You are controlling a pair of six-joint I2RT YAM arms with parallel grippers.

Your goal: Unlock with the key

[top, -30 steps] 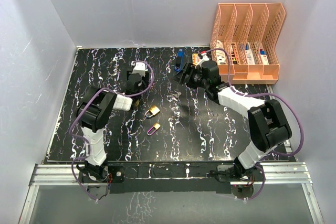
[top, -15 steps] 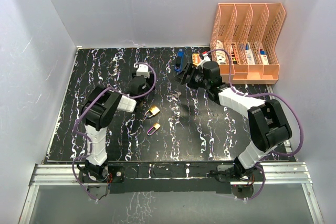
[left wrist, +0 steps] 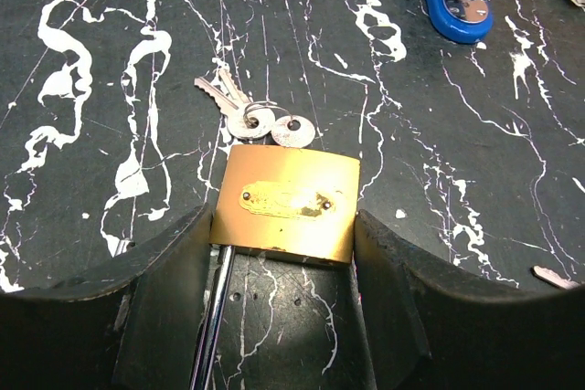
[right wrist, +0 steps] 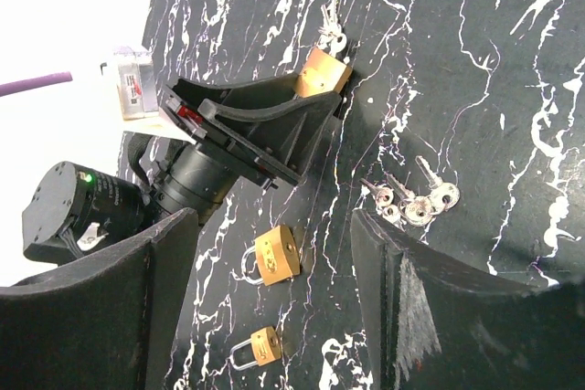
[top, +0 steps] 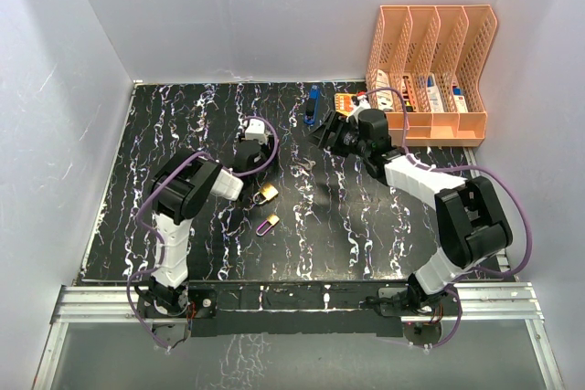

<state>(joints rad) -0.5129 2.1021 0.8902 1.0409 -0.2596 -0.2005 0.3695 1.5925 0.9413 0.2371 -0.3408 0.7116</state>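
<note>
My left gripper (left wrist: 283, 230) is shut on the body of a brass padlock (left wrist: 285, 203), one finger against each side, and the padlock's steel shackle runs back between the fingers. A ring of silver keys (left wrist: 260, 121) lies on the black marbled table just beyond the padlock. In the right wrist view the same padlock (right wrist: 322, 75) shows at the left gripper's tip. The left gripper (top: 252, 154) shows in the top view. My right gripper (right wrist: 270, 226) is open and empty above the table; it also shows in the top view (top: 331, 131).
Two more brass padlocks (right wrist: 277, 255) (right wrist: 256, 349) lie on the table, also seen from above (top: 266, 193) (top: 267, 225). A second bunch of keys (right wrist: 411, 198) lies near them. A blue stapler (top: 313, 105) and an orange file rack (top: 430, 52) stand at the back.
My left gripper has swung right toward the table's middle and turned. My right gripper has shifted slightly right.
</note>
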